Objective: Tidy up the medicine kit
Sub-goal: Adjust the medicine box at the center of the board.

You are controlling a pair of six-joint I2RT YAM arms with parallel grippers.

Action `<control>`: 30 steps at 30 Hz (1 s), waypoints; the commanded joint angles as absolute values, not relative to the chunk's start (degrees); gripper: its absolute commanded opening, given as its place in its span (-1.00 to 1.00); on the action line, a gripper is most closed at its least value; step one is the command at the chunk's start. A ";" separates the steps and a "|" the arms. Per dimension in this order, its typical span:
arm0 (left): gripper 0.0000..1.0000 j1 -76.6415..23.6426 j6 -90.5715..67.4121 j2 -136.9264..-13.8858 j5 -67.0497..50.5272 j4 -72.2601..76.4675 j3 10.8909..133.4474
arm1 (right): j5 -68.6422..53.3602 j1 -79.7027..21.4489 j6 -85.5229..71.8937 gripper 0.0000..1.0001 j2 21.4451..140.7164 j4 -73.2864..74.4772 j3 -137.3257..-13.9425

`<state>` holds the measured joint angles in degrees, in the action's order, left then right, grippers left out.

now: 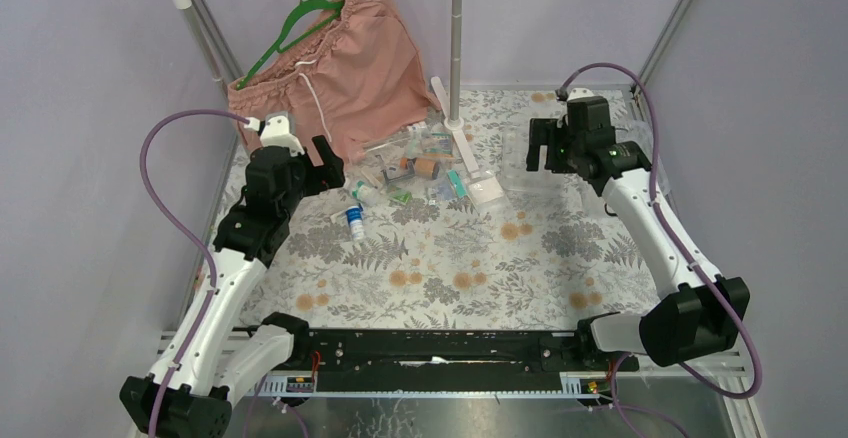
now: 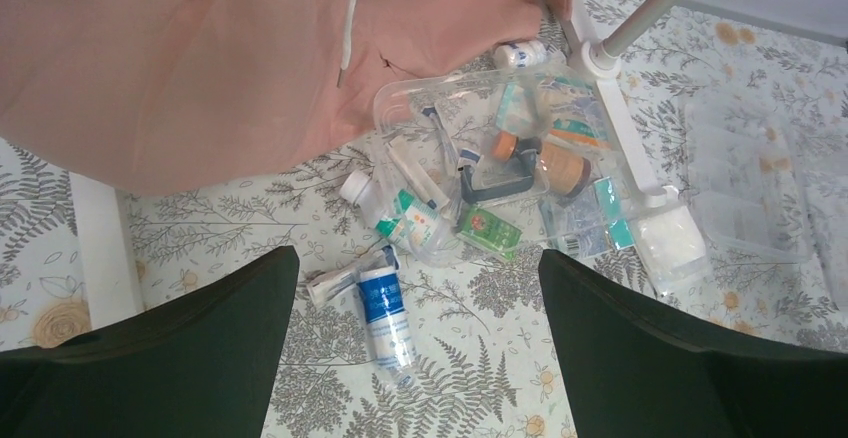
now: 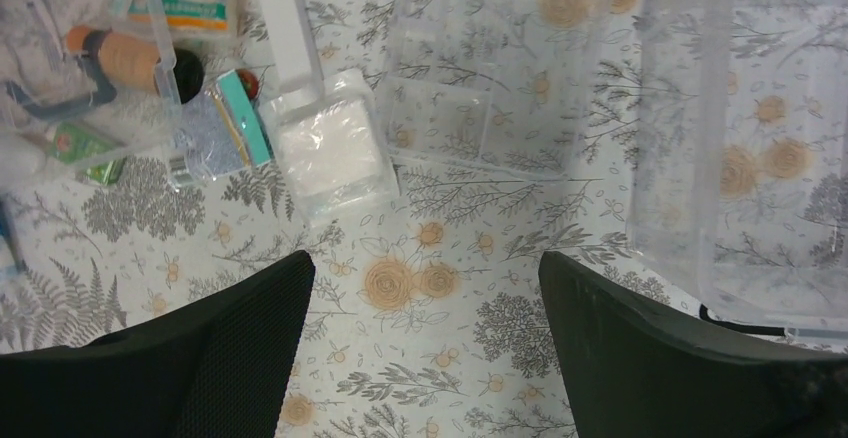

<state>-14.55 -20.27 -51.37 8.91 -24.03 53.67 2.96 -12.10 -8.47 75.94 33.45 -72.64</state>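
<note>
I've open floral tablecloth [image 1: 450, 258] near the arms. Farther back, an upright grey metal pole [image 1: 456, 38] stands among the scattered medicine items [image 1: 415, 168], and hanging pink fabric shorts [image 1: 350, 68] crowd their left side.

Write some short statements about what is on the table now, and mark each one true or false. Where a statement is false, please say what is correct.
1. The left gripper and the right gripper are both open and hold nothing. True.
2. The blue-labelled bottle lies on its side on the table. True.
3. The pink shorts lie flat in the middle of the table. False: they hang from a green hanger on the rail at the back left.
4. The white gauze pack sits inside the compartment tray. False: it lies on the table beside the tray, on the side toward the pile of supplies.
</note>
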 commanded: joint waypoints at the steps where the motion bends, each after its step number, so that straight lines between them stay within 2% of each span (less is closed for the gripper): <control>1: 0.93 -14.76 -21.18 -50.51 6.44 -18.29 52.56 | 1.54 -14.66 -6.38 0.82 76.41 31.31 -71.11; 5: 0.67 -14.76 -21.12 -50.23 3.51 -16.40 52.47 | -2.08 -14.68 -10.60 0.83 76.07 26.25 -68.07; 7: 0.64 -14.71 -21.82 -49.86 2.04 -14.69 52.02 | -2.78 -14.67 -12.39 0.93 75.62 24.46 -66.65; 9: 0.67 -14.76 -22.93 -49.74 0.39 -13.10 51.73 | -1.88 -14.68 -13.46 0.99 75.50 23.54 -66.05; 13: 0.96 -14.77 -25.28 -50.35 -2.80 -11.67 51.62 | 5.43 -14.68 -14.26 0.99 74.54 23.33 -65.15; 15: 0.97 -14.74 -25.57 -50.57 -2.57 -11.49 51.30 | 10.08 -14.60 -16.66 0.99 74.10 23.27 -64.48; 22: 0.97 -14.65 -25.65 -51.99 -0.18 -12.29 50.06 | 8.63 -14.58 -16.98 0.99 74.80 23.62 -63.14; 26: 0.98 -14.52 -24.25 -53.02 3.51 -13.68 49.61 | 1.68 -14.57 -14.29 0.97 75.72 23.40 -62.35; 30: 0.97 -14.20 -23.38 -53.21 4.57 -12.83 48.43 | -2.55 -14.61 -13.82 0.82 78.24 23.38 -62.59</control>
<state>-14.52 -24.88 -53.04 1.72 -15.03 49.93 3.18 -14.52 -15.05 76.03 24.73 -62.39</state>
